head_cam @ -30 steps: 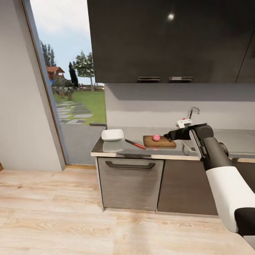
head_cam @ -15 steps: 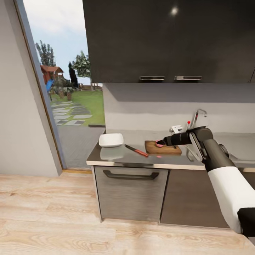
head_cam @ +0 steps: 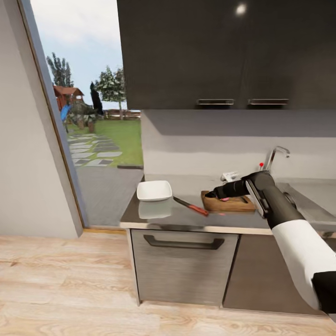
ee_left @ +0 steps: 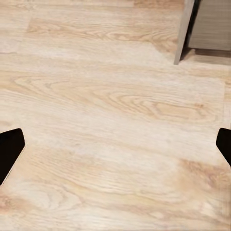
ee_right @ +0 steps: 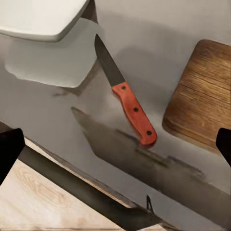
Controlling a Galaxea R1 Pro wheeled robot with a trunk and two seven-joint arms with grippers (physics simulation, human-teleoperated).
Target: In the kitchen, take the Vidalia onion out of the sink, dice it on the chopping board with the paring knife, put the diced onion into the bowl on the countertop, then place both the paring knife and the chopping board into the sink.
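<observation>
Two arms on this robot, and the right gripper (head_cam: pixel 213 193) reaches out over the near-left end of the dark brown rectangular wooden chopping board (head_cam: pixel 230 204) on the smooth grey metallic table (head_cam: pixel 186 218). Its fingers (ee_right: pixel 8 149) are spread wide, holding nothing. A bit of the small pink Vidalia onion (head_cam: pixel 225 199) peeks out on the board, right under the arm. The red-handled paring knife (ee_right: pixel 123 95) lies flat between the board and the white squarish bowl (head_cam: pixel 154 190), touching neither. Left gripper (ee_left: pixel 115 149) hangs open over the pale wooden floor (ee_left: pixel 110 115). The chrome tap (head_cam: pixel 274 156) stands further right.
</observation>
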